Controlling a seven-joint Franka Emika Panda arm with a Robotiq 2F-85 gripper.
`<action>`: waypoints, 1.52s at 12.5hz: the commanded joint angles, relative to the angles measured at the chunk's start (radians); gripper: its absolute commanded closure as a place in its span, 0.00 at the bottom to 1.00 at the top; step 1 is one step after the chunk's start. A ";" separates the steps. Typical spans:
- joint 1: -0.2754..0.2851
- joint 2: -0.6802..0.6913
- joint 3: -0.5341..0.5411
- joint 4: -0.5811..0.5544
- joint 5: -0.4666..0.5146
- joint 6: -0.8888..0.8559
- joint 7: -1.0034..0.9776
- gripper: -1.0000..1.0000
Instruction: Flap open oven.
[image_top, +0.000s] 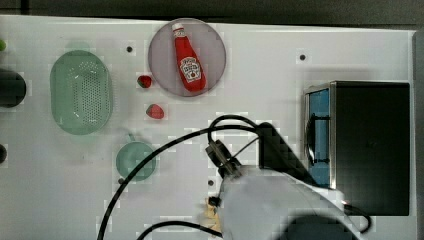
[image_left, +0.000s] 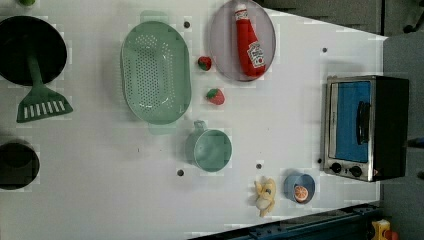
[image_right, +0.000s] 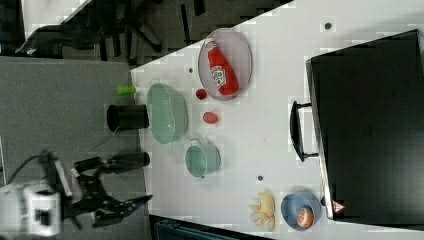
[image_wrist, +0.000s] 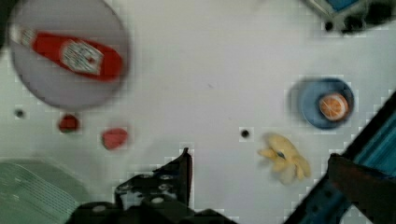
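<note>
The oven (image_left: 365, 127) stands on the white table (image_left: 280, 110) at the left view's right edge, its door closed. Its blue glass front faces the left view's left, toward the rest of the table, and its long axis runs up and down in that view, with the black bar handle (image_left: 363, 122) lying along that axis and the two knobs (image_left: 346, 170) at the lower end of the front. In the top view the oven (image_top: 365, 145) likewise sits at the right, front facing the top view's left.

In the right view the gripper (image_right: 127, 205) hangs at the lower left, well apart from the oven (image_right: 370, 125), which fills the right view's right side. Its jaws stand wide open and hold nothing.

A blue bowl with an orange slice (image_left: 300, 187) and a peeled banana (image_left: 265, 196) lie near the knob end of the oven. A ketchup bottle (image_left: 249, 42) rests on a grey plate (image_left: 222, 47) farther off.
</note>
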 joint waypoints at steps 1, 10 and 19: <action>-0.013 0.064 0.008 0.021 0.008 0.000 0.039 0.18; -0.029 0.095 -0.035 -0.016 0.003 0.025 0.018 0.83; -0.070 0.224 -0.193 -0.116 -0.093 0.304 -0.689 0.83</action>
